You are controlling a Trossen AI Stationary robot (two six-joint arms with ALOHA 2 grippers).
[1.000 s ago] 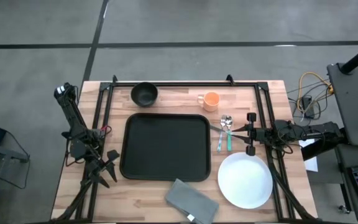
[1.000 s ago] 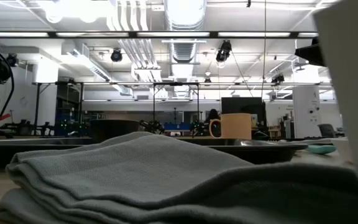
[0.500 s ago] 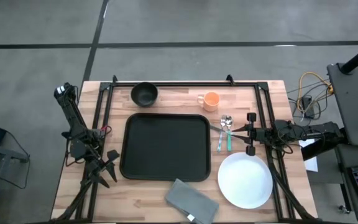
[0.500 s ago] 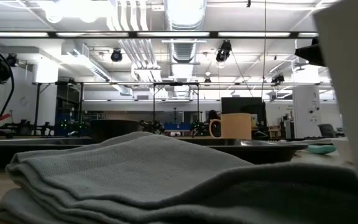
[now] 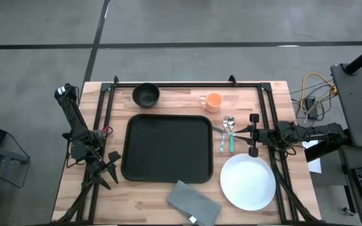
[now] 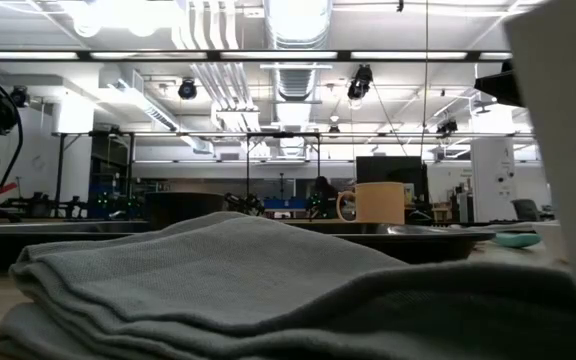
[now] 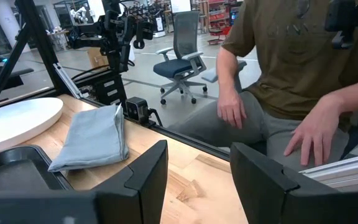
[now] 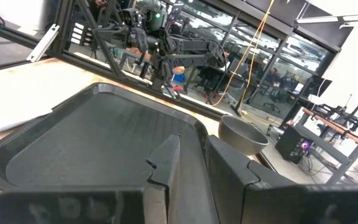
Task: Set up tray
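Note:
The black tray (image 5: 167, 147) lies flat in the middle of the table, also shown in the right wrist view (image 8: 86, 140). My left gripper (image 5: 110, 169) waits at the tray's near left corner, open (image 7: 197, 177), pointing at the near edge. My right gripper (image 5: 239, 132) hovers at the tray's right, over two teal-handled pieces of cutlery (image 5: 227, 137). Its fingers stand a narrow gap apart (image 8: 191, 165) with nothing between them. A folded grey napkin (image 5: 193, 202) lies flat at the near edge. A white plate (image 5: 248, 181) rests near right.
A black bowl (image 5: 146, 95) and an orange cup (image 5: 212, 101) stand behind the tray. Black frame rails (image 5: 102, 113) run along the table's sides. A seated person (image 7: 291, 68) shows just beyond the near edge. The napkin (image 6: 268, 290) fills the low view's front.

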